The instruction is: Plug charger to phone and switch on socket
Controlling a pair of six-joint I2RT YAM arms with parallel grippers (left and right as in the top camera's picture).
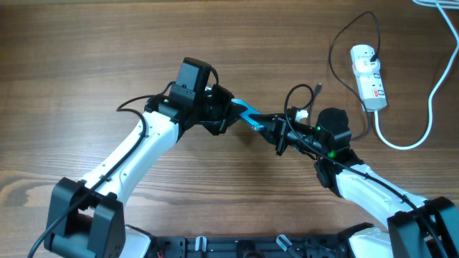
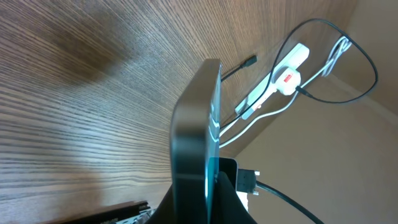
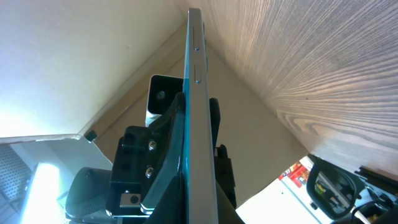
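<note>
The phone (image 1: 250, 115), slim with a cyan screen, is held on edge above the table between both grippers. My left gripper (image 1: 228, 112) is shut on its left end and my right gripper (image 1: 275, 132) is shut on its right end. The phone shows edge-on in the left wrist view (image 2: 194, 124) and in the right wrist view (image 3: 199, 118). The charger's dark plug tip (image 1: 316, 88) lies free on the table behind my right gripper, also visible in the left wrist view (image 2: 250, 61). The white socket strip (image 1: 368, 79) lies at the far right with the adapter in it.
The thick white lead (image 1: 423, 132) curves from the socket toward the right table edge. The thin black cable (image 1: 337, 43) loops left of the socket and runs under my right arm. The socket also shows in the left wrist view (image 2: 281, 78).
</note>
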